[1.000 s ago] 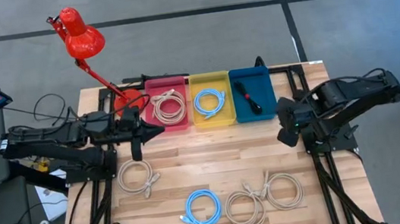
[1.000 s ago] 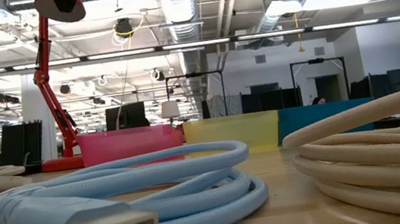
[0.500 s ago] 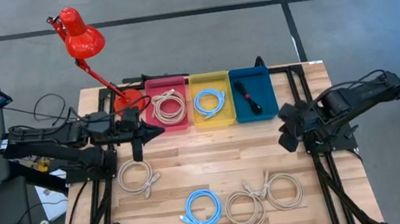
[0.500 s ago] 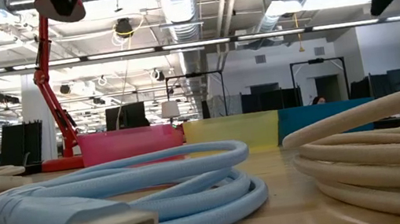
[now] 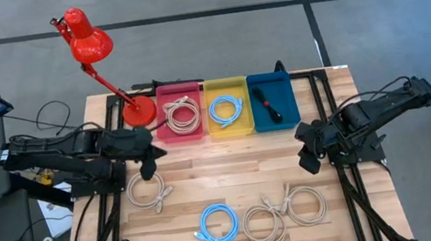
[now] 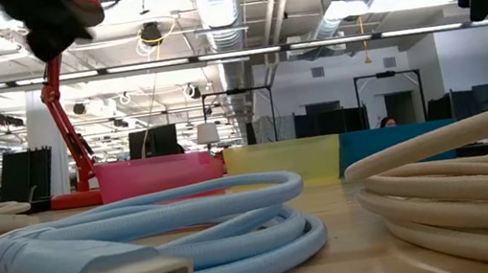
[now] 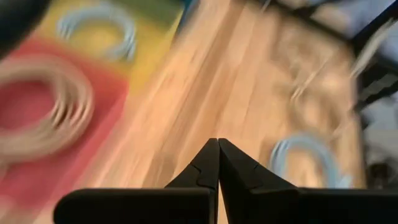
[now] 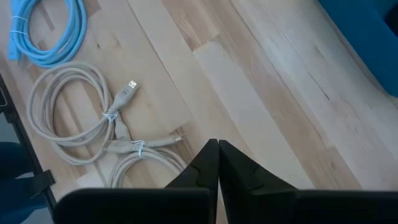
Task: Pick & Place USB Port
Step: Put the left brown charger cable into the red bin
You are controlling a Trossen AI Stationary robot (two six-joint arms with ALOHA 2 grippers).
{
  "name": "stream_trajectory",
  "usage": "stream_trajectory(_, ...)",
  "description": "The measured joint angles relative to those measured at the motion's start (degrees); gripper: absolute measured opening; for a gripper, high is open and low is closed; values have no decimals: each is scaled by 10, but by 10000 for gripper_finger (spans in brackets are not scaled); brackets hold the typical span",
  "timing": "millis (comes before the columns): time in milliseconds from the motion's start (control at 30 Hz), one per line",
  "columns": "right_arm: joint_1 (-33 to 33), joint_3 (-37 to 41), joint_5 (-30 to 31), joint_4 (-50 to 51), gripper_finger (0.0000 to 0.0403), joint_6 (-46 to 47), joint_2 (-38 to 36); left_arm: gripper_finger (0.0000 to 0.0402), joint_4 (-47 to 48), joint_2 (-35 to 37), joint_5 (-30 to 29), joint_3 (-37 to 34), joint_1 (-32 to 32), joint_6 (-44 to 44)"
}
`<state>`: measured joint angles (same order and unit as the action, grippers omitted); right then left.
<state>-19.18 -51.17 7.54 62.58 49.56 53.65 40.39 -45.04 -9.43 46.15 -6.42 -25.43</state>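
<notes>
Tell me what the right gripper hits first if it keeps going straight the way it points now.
Probably the bare wooden table. The right gripper, shut and empty, points down at open boards between the blue bin and the beige cable coils; it is well above the table.

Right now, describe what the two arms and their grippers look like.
Both arms are black, built of jointed tubular links with dark cables running along them, and mounted on black frames at the table's sides. The left gripper and the right gripper each end in two matte black, flat fingers that taper to a pointed tip, with small notched steps along the inner edges. No markings show.
</notes>
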Motion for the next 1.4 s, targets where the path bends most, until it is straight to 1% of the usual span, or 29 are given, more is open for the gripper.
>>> stream_trajectory(167,1,0,0,0,1,0,0,4,107,0,2,0,-11,-6)
stream_trajectory(367,1,0,1,0,1,0,0,4,159,-15,0,0,-12,17)
stream_trajectory(567,1,0,3,-1,1,0,0,4,171,-75,3,0,-28,92)
stream_trajectory(767,1,0,4,-1,1,0,0,5,215,-147,-2,0,-46,183)
stream_trajectory(900,1,0,4,-1,1,0,0,14,228,-175,-5,0,-46,241)
stream_trajectory(1000,1,0,4,-1,1,0,0,28,227,-187,-4,0,-46,289)
stream_trajectory(1133,1,0,4,-1,1,5,0,57,228,-196,-4,0,-46,336)
stream_trajectory(1267,1,0,4,-1,1,14,0,96,225,-201,-4,-3,-46,346)
stream_trajectory(1400,1,0,5,-1,1,13,0,138,224,-201,-4,-29,-46,343)
